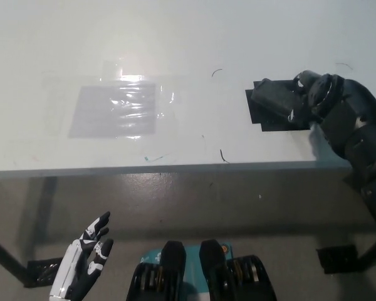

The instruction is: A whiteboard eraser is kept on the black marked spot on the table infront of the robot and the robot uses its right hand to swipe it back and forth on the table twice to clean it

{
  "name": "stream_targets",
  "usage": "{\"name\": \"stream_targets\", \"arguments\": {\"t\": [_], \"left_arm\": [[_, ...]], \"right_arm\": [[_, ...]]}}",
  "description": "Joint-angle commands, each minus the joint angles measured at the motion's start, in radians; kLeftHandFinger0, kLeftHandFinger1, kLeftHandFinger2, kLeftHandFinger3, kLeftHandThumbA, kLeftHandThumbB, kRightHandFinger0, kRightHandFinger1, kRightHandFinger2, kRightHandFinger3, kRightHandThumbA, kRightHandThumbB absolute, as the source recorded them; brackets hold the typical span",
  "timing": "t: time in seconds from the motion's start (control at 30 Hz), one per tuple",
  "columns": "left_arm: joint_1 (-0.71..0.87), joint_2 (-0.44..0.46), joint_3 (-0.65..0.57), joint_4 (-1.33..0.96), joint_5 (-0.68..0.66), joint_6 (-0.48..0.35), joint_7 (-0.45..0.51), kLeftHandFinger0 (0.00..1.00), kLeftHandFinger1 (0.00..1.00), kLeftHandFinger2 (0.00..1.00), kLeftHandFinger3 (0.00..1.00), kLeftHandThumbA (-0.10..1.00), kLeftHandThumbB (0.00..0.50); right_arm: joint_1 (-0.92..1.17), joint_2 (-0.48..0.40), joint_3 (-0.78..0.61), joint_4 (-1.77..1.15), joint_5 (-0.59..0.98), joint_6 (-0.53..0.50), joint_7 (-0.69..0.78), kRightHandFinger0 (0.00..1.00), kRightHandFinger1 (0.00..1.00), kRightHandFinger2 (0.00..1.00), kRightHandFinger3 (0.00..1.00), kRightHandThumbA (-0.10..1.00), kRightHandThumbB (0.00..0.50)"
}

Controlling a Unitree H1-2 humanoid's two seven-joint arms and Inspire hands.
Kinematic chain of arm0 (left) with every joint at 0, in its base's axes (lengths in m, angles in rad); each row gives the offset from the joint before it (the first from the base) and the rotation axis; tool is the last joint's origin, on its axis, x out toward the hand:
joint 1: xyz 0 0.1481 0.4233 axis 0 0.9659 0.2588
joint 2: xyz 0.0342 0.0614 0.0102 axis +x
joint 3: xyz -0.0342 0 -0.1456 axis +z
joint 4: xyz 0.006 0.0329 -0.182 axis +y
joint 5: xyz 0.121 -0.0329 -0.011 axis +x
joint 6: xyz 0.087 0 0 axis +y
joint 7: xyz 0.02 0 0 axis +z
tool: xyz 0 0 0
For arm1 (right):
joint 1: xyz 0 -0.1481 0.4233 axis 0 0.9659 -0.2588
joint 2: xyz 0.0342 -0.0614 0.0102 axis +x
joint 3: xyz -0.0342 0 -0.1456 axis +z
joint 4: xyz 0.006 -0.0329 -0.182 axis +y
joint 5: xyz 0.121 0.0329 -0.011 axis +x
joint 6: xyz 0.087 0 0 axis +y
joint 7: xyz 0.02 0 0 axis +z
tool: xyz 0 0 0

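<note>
**Eraser lies just left of the right hand**

At lower left the white left hand [84, 263] hangs below the desk [175, 37], fingers spread and empty. Farther, at right of frame, the black right hand [313, 100] curls onto the eraser [272, 97] on its black marked spot [255, 113]; whether its grip has closed cannot be told. The eraser's long axis runs roughly left-right, with open desk to its left.

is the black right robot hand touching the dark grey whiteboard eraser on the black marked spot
Touching. The head view shows the black right robot hand lying over the right end of the dark grey whiteboard eraser, no gap between them.
</note>
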Motion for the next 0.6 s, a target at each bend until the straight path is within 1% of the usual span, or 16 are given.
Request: {"name": "stream_targets", "arguments": {"t": [0.0,0.03,0.07,0.1,0.13,0.17,0.2,0.23,0.33,0.37,0.4,0.47,0.5,0.53,0.57], "left_arm": [[-0.011,0.019,-0.004,-0.027,0.024,-0.019,-0.006,1.00,1.00,1.00,1.00,0.80,0.429],[-0.011,0.021,-0.005,-0.028,0.030,-0.020,-0.005,1.00,1.00,1.00,1.00,0.81,0.430],[-0.011,0.023,-0.005,-0.029,0.043,-0.022,-0.002,1.00,1.00,1.00,1.00,0.82,0.435],[-0.011,0.023,-0.005,-0.029,0.050,-0.028,0.001,1.00,1.00,1.00,1.00,0.83,0.435],[-0.011,0.024,-0.005,-0.030,0.056,-0.030,0.003,1.00,1.00,1.00,1.00,0.83,0.437],[-0.011,0.024,-0.004,-0.031,0.059,-0.029,0.004,1.00,1.00,1.00,1.00,0.84,0.436],[-0.011,0.024,-0.004,-0.033,0.061,-0.029,0.005,1.00,1.00,1.00,1.00,0.84,0.437],[-0.010,0.024,-0.004,-0.034,0.062,-0.032,0.004,1.00,1.00,1.00,1.00,0.84,0.437],[-0.011,0.024,-0.002,-0.036,0.064,-0.030,0.003,1.00,1.00,1.00,1.00,0.84,0.441],[-0.012,0.025,-0.002,-0.039,0.059,-0.024,0.000,1.00,1.00,1.00,1.00,0.83,0.443],[-0.012,0.026,-0.002,-0.039,0.057,-0.020,-0.002,1.00,1.00,1.00,1.00,0.83,0.444],[-0.019,0.030,-0.001,-0.041,0.054,-0.015,-0.005,1.00,1.00,1.00,1.00,0.82,0.444],[-0.021,0.031,-0.001,-0.040,0.054,-0.016,-0.006,1.00,1.00,1.00,1.00,0.82,0.443],[-0.021,0.032,-0.001,-0.039,0.054,-0.016,-0.006,1.00,1.00,1.00,1.00,0.82,0.443],[-0.024,0.032,-0.002,-0.039,0.050,-0.013,-0.008,1.00,1.00,1.00,1.00,0.82,0.443]], "right_arm": [[-0.035,-0.003,-0.014,-0.057,-0.030,-0.074,-0.374,0.00,0.00,0.08,0.97,0.01,0.220],[-0.038,-0.002,-0.018,-0.058,-0.027,-0.079,-0.380,0.00,0.00,0.05,0.97,-0.02,0.223],[-0.040,-0.002,-0.023,-0.063,-0.024,-0.082,-0.385,0.00,0.00,0.04,0.94,-0.03,0.222],[-0.042,-0.001,-0.024,-0.066,-0.023,-0.078,-0.384,0.00,0.00,0.06,0.94,-0.01,0.233],[-0.042,-0.001,-0.025,-0.068,-0.022,-0.080,-0.386,0.00,0.00,0.03,0.81,-0.02,0.235],[-0.042,-0.001,-0.026,-0.068,-0.021,-0.080,-0.388,0.00,0.00,0.02,0.88,-0.05,0.236],[-0.043,0.000,-0.026,-0.067,-0.020,-0.077,-0.386,0.00,0.00,0.01,0.89,-0.05,0.241],[-0.042,0.000,-0.025,-0.065,-0.020,-0.078,-0.386,0.00,0.00,0.04,0.93,-0.03,0.245],[-0.040,-0.002,-0.022,-0.059,-0.020,-0.084,-0.392,0.00,0.00,0.02,1.00,-0.03,0.251],[-0.039,-0.004,-0.023,-0.059,-0.018,-0.085,-0.392,0.00,0.00,0.02,1.00,-0.03,0.250],[-0.038,-0.005,-0.023,-0.059,-0.017,-0.084,-0.392,0.00,0.00,0.00,0.97,-0.04,0.246],[-0.039,-0.010,-0.021,-0.061,-0.018,-0.085,-0.394,0.00,0.00,0.00,0.89,-0.02,0.241],[-0.041,-0.010,-0.018,-0.058,-0.020,-0.076,-0.393,0.00,0.00,0.00,0.92,-0.01,0.235],[-0.041,-0.009,-0.016,-0.055,-0.021,-0.070,-0.393,0.00,0.00,0.01,0.91,0.01,0.237],[-0.041,-0.012,-0.016,-0.057,-0.020,-0.072,-0.394,0.00,0.00,0.02,0.87,0.02,0.244]]}}
